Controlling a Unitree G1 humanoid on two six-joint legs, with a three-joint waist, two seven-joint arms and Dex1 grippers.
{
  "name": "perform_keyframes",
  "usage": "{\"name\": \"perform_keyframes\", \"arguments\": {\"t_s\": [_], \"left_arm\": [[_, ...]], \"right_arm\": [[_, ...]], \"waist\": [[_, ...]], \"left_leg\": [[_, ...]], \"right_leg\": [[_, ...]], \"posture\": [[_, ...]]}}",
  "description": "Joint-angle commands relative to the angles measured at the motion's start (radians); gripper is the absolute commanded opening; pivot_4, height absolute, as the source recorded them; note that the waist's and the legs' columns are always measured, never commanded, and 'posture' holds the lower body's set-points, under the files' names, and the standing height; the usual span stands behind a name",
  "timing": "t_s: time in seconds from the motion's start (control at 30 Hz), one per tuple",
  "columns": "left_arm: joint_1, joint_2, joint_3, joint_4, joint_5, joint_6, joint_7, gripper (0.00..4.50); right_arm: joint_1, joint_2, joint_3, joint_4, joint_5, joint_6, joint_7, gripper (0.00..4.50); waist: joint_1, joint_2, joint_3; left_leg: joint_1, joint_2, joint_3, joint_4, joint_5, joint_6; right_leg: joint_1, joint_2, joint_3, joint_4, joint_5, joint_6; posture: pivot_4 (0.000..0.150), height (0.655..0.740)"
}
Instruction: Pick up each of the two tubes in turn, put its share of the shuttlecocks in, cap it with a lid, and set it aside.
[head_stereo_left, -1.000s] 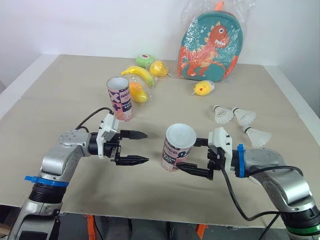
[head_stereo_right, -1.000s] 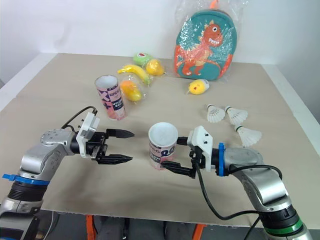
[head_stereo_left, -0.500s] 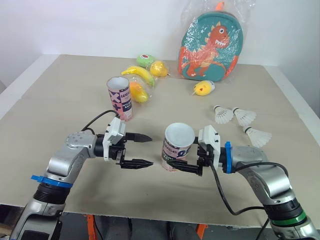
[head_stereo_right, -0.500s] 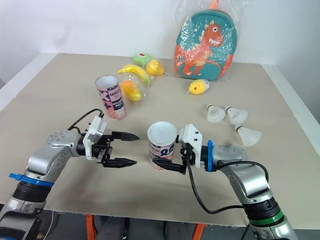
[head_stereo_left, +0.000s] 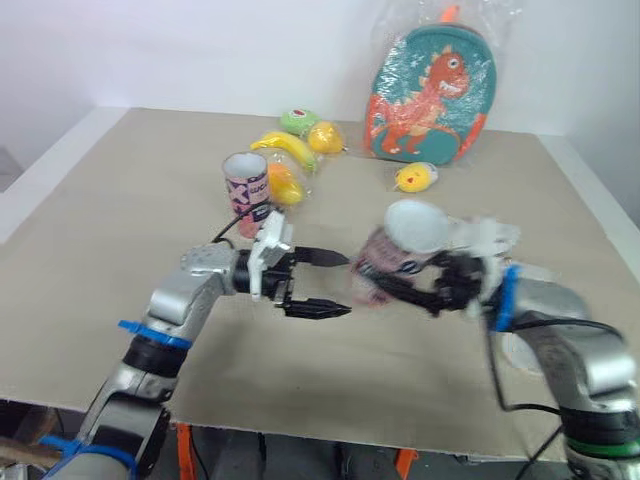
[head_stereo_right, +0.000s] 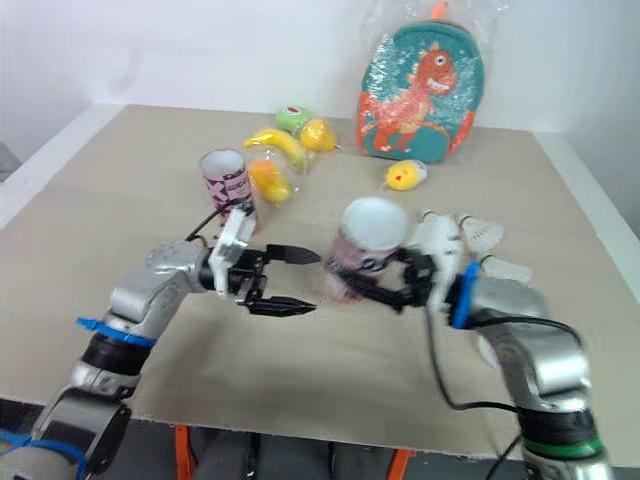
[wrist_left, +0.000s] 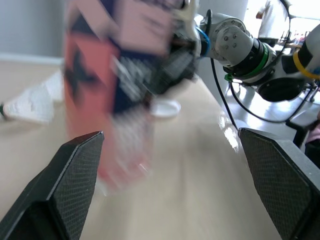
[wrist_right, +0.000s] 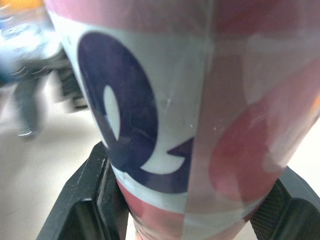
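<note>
Starting at the near side of the table (head_stereo_left: 90, 240), the left gripper (head_stereo_left: 345, 286) is seen at the centre, its two black fingers spread wide with nothing between them, the tips pointing right toward the held tube (head_stereo_left: 398, 256) and stopping just short of its base. That tube is clamped between the fingers of the right gripper (head_stereo_left: 402, 282), which are closed around its lower half. It is tilted, with the white-lidded end raised and leaning to the right and the pink printed base turned toward the left gripper. The base is held clear of the table. A white round lid (wrist_left: 165, 106) is seen lying flat on the table by the right arm. Just behind the right gripper, on the right, white shuttlecocks (head_stereo_right: 488, 234) are laid on the table. Farther back and to the left, the second tube (head_stereo_left: 246, 184) is stood upright, mouth open, well apart from both grippers. An orange fruit (head_stereo_left: 284, 184) is placed just beside it, with a banana (head_stereo_left: 285, 148), a yellow fruit (head_stereo_left: 325, 137) and a green ball (head_stereo_left: 297, 120) farther still. A small yellow toy (head_stereo_left: 414, 178) is set in front of a dinosaur backpack (head_stereo_left: 430, 95) wrapped in clear plastic at the far edge.
</note>
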Motion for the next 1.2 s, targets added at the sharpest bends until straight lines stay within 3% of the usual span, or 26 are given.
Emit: {"name": "perform_keyframes", "arguments": {"t_s": [0.03,0.2,0.33,0.53,0.8,1.03,1.07,1.13,1.2], "left_arm": [[-0.036,-0.041,-0.024,0.043,0.031,-0.039,0.013,4.5],[-0.071,-0.127,-0.052,0.127,0.077,-0.084,0.044,4.5],[-0.108,-0.189,-0.048,0.178,0.089,-0.092,0.067,4.5],[-0.15,-0.232,-0.049,0.254,0.123,-0.125,0.073,4.5],[-0.134,-0.22,-0.042,0.277,0.146,-0.126,0.081,4.5],[-0.113,-0.208,-0.042,0.248,0.141,-0.113,0.087,4.5],[-0.111,-0.207,-0.043,0.246,0.141,-0.112,0.087,4.5],[-0.107,-0.203,-0.043,0.239,0.14,-0.109,0.087,4.5],[-0.103,-0.201,-0.043,0.234,0.14,-0.107,0.086,4.5]], "right_arm": [[0.024,-0.048,-0.262,0.069,0.038,0.008,-0.087,3.01],[0.061,-0.122,-0.481,0.213,-0.006,0.014,-0.2,3.01],[0.069,-0.131,-0.526,0.276,-0.026,0.016,-0.272,3.01],[0.054,-0.091,-0.486,0.444,-0.084,-0.003,-0.379,3.01],[0.058,-0.05,-0.399,0.604,-0.137,-0.073,-0.381,3.01],[0.068,-0.076,-0.342,0.683,-0.194,-0.138,-0.374,3.01],[0.069,-0.082,-0.334,0.691,-0.199,-0.146,-0.364,3.74],[0.077,-0.088,-0.317,0.691,-0.201,-0.153,-0.335,4.47],[0.078,-0.09,-0.313,0.691,-0.201,-0.154,-0.328,4.47]], "waist": [[-0.002,0.0,0.0],[-0.01,0.004,-0.001],[-0.017,0.007,0.0],[-0.02,0.011,0.0],[-0.028,0.023,0.0],[-0.03,0.022,0.001],[-0.03,0.022,0.001],[-0.03,0.022,0.001],[-0.034,0.023,0.001]], "left_leg": [[0.0,-0.001,0.001,0.0,0.0,0.0],[0.0,-0.001,-0.001,-0.001,0.0,0.001],[0.001,-0.001,0.0,-0.001,0.0,0.001],[0.003,-0.002,0.0,-0.001,0.002,0.003],[0.003,-0.004,0.001,-0.001,0.002,0.003],[0.004,-0.004,0.0,0.0,0.002,0.003],[0.004,-0.005,-0.001,0.0,0.002,0.004],[0.005,-0.006,-0.001,0.0,0.003,0.004],[0.006,-0.006,-0.001,0.0,0.003,0.004]], "right_leg": [[0.0,-0.001,0.001,-0.001,0.0,0.0],[0.001,0.0,0.001,0.0,0.0,0.0],[0.001,0.0,0.002,0.0,0.0,0.0],[0.002,0.0,0.003,0.0,0.001,0.003],[0.002,-0.001,0.005,0.0,0.001,0.003],[0.005,-0.001,0.005,0.0,-0.001,0.006],[0.006,-0.001,0.005,0.0,-0.003,0.009],[0.008,-0.001,0.006,0.0,-0.003,0.01],[0.008,-0.001,0.007,0.0,-0.003,0.01]], "posture": [[0.15,0.7302],[0.15,0.7302],[0.15,0.7302],[0.15,0.7302],[0.15,0.7302],[0.15,0.7302],[0.15,0.7302],[0.15,0.7302],[0.15,0.7302]]}}
